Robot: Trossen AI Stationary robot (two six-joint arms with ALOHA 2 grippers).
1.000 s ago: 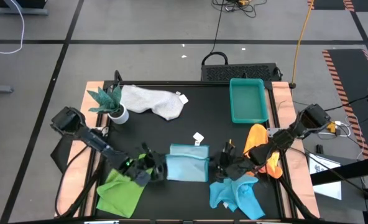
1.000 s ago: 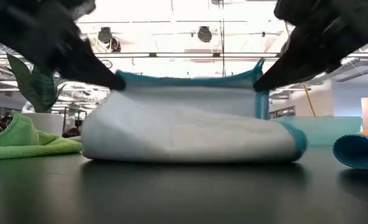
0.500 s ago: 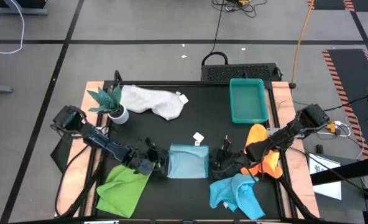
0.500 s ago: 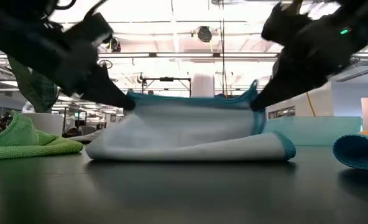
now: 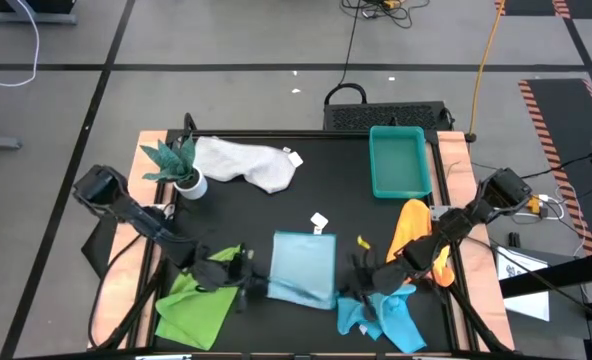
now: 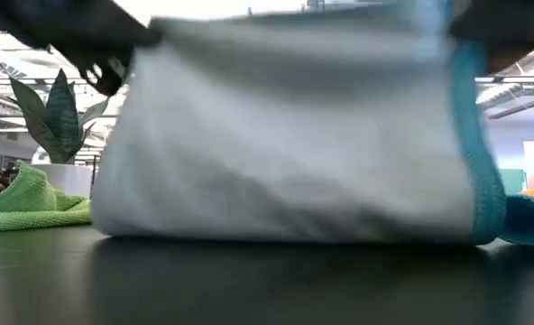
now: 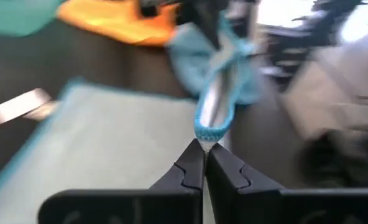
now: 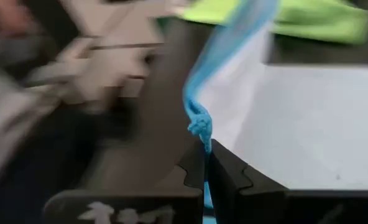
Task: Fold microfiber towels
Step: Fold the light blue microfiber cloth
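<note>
Both end effectors, left (image 5: 248, 288) and right (image 5: 360, 286), are clenched on corners of the pale blue towel (image 5: 304, 268) near the surface's front edge, limp and light, sagging between them, so the hemmed corners give the surest hold.

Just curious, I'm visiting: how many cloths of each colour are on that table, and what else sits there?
White-grey towel: 1
Pale blue towel: 1
Orange towel: 1
Turquoise towel: 1
Lime green towel: 1
Teal tray: 1
Potted plant: 1
Total: 7
</note>
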